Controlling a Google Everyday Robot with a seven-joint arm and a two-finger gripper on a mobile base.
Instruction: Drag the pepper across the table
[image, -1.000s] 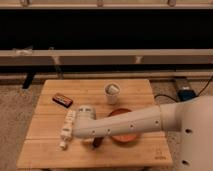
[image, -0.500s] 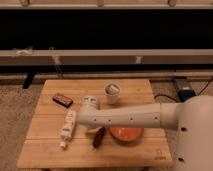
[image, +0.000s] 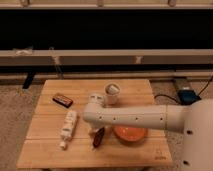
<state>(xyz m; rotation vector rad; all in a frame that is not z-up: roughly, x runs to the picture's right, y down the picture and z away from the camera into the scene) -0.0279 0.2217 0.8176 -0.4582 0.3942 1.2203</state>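
The pepper (image: 98, 137), small, dark red-brown and tapered, lies on the table (image: 45, 150) of light wooden slats, near its front middle and just left of an orange bowl (image: 131, 134). My white arm reaches in from the right, and its wrist bends down over the pepper. The gripper (image: 94, 132) hangs at the pepper's upper left end, largely hidden under the wrist. A pale finger shows beside the pepper, and the jaws look open. I cannot tell whether a finger touches the pepper.
A white tube-like bottle (image: 68, 127) lies left of the pepper. A flat dark bar (image: 62, 100) sits at the back left, and a white cup (image: 112, 92) at the back middle. A blue device (image: 187, 95) and its cable are on the floor to the right.
The arm has swung back, so the forearm now lies farther back across the table and the pepper shows more fully. The pepper has hardly shifted.
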